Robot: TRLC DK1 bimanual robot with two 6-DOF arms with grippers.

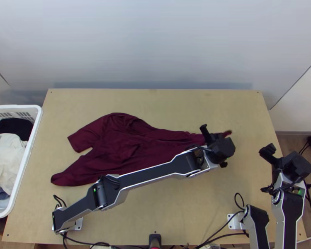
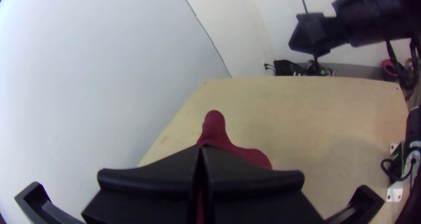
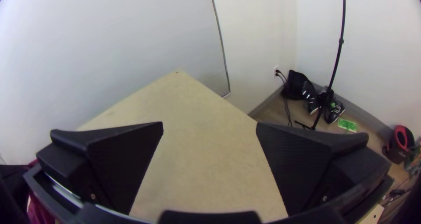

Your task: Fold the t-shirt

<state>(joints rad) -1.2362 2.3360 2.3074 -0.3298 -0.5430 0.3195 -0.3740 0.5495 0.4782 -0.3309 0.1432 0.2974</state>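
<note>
Maroon t-shirt (image 1: pixel 114 149) is lying across the left & mid part of the counter (image 1: pixel 176 103), prob. needing straightening before any real fold. For that, the puckered end is wanting a low, gentle pull along the counter; lifting high or tugging hard is risking dragging the whole shirt or rucking the body again. A 2nd grip, set well apart from the 1st on the same edge, is prob. what's called for, so the cloth is opening out flat, w/o twisting.

As for looks: it's sitting unevenly, w/ wide, rumpled fabric & 2 projecting parts at left, soft creases mid-body, then narrowing toward the right. Can't tell which part that narrow end is.

L claw (image 2: pixel 201 149) is pinching that end, fingers together, a bit of cloth poking out past them. L arm (image 1: pixel 149 169) is crossing above the shirt, hiding some. R claw (image 3: pixel 210 125) is hanging wide open, no cloth betw. its fingers, near the counter's right edge. White basket (image 1: pixel 34 126) w/ other clothes (image 1: pixel 6 153) is standing beside the left edge.
</note>
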